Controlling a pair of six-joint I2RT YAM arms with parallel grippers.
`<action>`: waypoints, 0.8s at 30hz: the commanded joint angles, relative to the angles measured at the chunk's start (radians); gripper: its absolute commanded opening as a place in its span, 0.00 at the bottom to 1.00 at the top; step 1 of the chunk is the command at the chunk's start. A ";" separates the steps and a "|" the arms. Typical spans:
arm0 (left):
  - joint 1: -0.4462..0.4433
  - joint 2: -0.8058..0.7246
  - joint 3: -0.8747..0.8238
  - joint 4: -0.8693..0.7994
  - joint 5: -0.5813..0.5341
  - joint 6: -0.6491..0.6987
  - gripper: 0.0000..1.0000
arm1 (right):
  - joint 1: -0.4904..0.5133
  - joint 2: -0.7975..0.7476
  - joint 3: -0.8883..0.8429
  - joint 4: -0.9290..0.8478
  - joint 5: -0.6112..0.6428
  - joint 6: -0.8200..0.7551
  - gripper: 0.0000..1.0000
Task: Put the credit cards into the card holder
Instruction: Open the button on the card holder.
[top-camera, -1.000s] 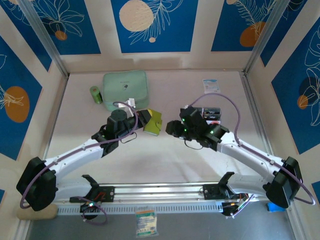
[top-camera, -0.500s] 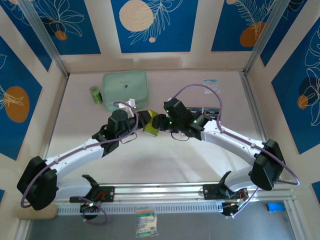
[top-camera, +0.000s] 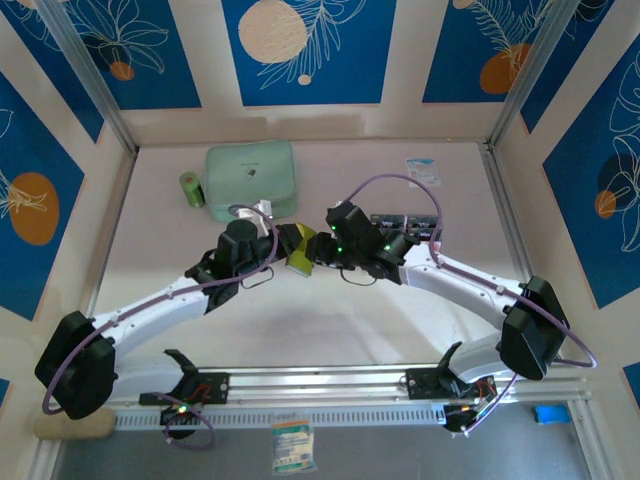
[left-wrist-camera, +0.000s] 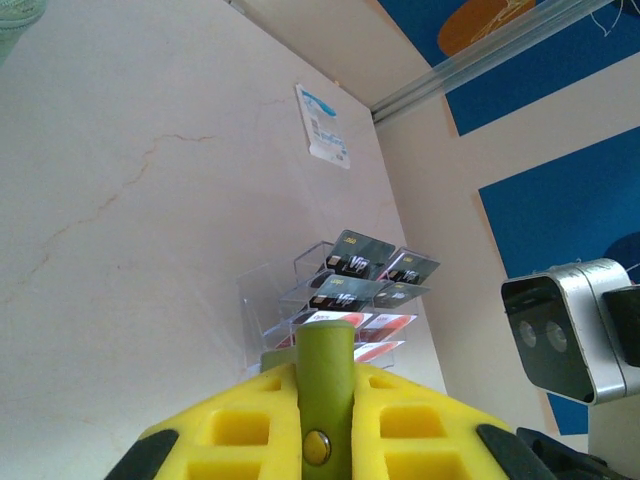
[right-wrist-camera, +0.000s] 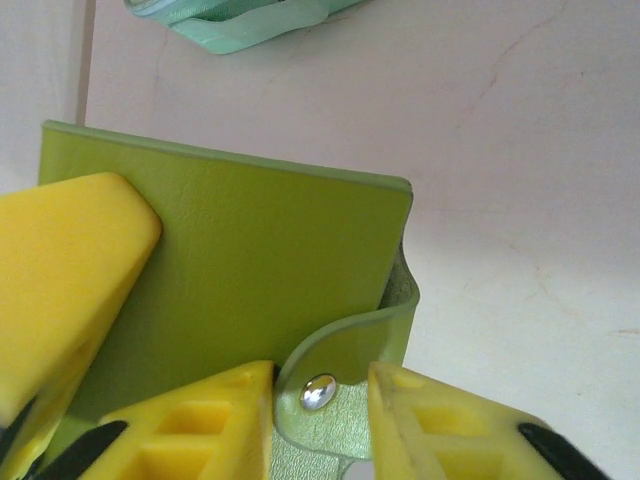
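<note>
**Q:** Where is the small olive-green folding card holder (right-wrist-camera: 260, 260)?
**A:** Mid-table, clamped edge-on between the yellow pads of the left gripper (left-wrist-camera: 325, 420).
**Q:** And the right gripper (right-wrist-camera: 320, 400)?
**A:** Its fingers flank the holder's snap strap (right-wrist-camera: 330, 370); whether they pinch it cannot be told. The black and pale credit cards (left-wrist-camera: 360, 268) stand in a clear tiered rack (left-wrist-camera: 262, 300).

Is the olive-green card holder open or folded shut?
Folded shut: the olive-green folding card holder shows its covers together, snap strap wrapped over the edge. Whether the snap is fastened, cannot tell.
</note>
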 joint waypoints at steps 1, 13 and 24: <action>-0.001 -0.012 0.021 0.073 -0.002 0.014 0.00 | -0.002 0.033 -0.036 -0.054 0.019 0.009 0.23; -0.002 -0.008 0.019 0.080 -0.002 0.014 0.00 | 0.004 0.047 -0.093 -0.015 -0.008 0.032 0.00; -0.002 -0.028 0.007 0.081 -0.010 0.016 0.00 | -0.013 0.038 -0.285 0.001 0.070 0.065 0.00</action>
